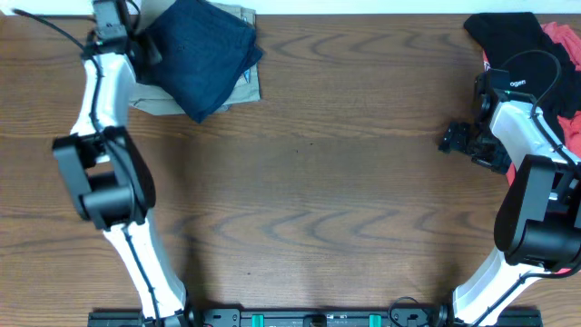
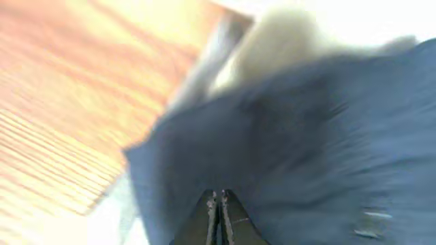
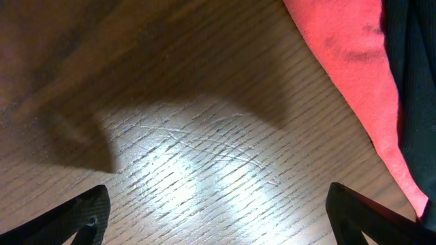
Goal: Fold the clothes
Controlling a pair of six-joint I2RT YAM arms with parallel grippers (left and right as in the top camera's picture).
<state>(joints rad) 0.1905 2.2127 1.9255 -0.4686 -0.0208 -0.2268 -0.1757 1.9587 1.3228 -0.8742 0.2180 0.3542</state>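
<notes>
The dark blue shorts [image 1: 204, 54] lie folded in a lumpy, tilted square at the far left corner of the table [image 1: 318, 182]. A black cloth [image 1: 504, 36] and a red cloth [image 1: 565, 41] lie bunched up together at the table's far right corner.

Brown wood-grain counter [image 1: 309, 182] fills my overhead view. Pale strip [image 1: 363, 5] runs along the top edge past it, can't tell if it's wall. Black rail [image 1: 318, 318] at bottom centre. Right wrist view: bright glare patch [image 3: 197, 163] mid-frame on the wood, shadow upper left.
</notes>
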